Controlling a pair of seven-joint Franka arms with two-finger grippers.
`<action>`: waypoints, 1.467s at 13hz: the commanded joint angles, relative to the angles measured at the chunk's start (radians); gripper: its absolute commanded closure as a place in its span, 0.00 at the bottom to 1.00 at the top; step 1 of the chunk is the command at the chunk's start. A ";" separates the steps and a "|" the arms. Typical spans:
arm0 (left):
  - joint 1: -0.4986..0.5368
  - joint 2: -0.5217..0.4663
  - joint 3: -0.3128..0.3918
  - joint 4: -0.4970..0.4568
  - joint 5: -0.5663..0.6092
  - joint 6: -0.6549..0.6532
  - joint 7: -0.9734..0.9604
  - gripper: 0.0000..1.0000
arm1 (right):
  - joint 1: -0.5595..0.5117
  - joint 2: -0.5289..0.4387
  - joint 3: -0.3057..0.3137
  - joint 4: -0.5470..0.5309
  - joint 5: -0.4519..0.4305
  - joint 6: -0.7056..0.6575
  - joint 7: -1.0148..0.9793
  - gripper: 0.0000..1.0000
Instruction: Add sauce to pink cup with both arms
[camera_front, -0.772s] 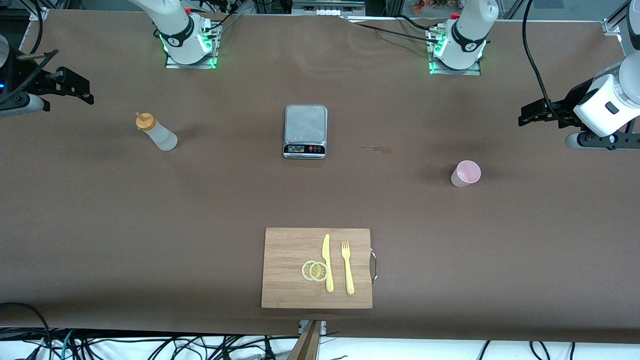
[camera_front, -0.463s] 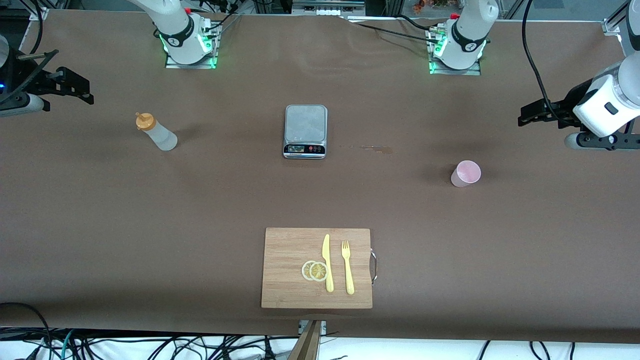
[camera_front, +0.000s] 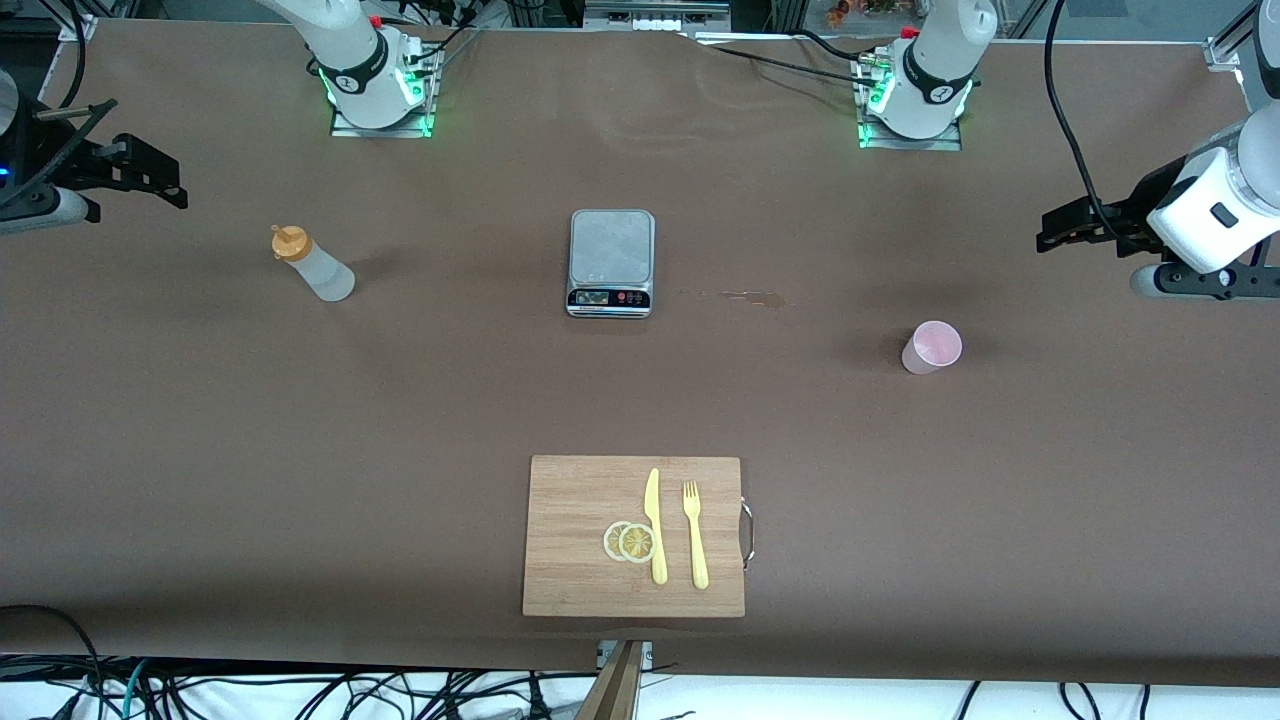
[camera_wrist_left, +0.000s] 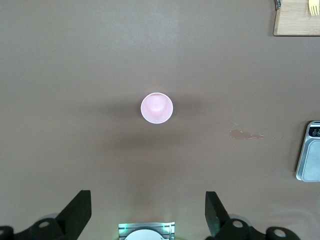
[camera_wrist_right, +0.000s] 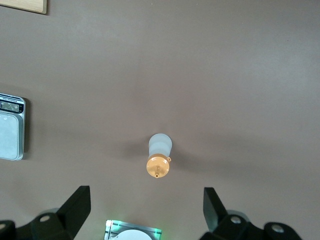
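Note:
The sauce bottle (camera_front: 310, 262), whitish with an orange cap, stands upright on the brown table toward the right arm's end. It also shows from above in the right wrist view (camera_wrist_right: 160, 155). The pink cup (camera_front: 932, 347) stands upright toward the left arm's end, its round rim plain in the left wrist view (camera_wrist_left: 157, 108). My left gripper (camera_front: 1075, 228) hangs high over the table's end by the cup, open and holding nothing (camera_wrist_left: 147, 202). My right gripper (camera_front: 150, 175) hangs high over the other end by the bottle, open as well and holding nothing (camera_wrist_right: 145, 197).
A grey kitchen scale (camera_front: 611, 262) sits mid-table between bottle and cup. A small stain (camera_front: 750, 296) lies beside it. Nearer the front camera, a wooden cutting board (camera_front: 570, 500) carries a yellow knife (camera_front: 654, 525), a fork (camera_front: 694, 535) and lemon slices (camera_front: 630, 541).

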 joint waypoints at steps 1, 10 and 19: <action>0.007 0.019 -0.009 0.038 0.024 -0.026 0.020 0.00 | 0.003 0.002 0.010 0.019 -0.012 -0.018 0.040 0.00; 0.004 0.025 -0.009 0.038 0.020 -0.025 0.022 0.00 | 0.011 -0.005 0.099 0.035 0.002 -0.020 0.182 0.00; 0.007 0.135 -0.006 -0.100 0.024 0.165 0.029 0.00 | 0.010 -0.005 0.107 0.041 0.004 -0.026 0.179 0.00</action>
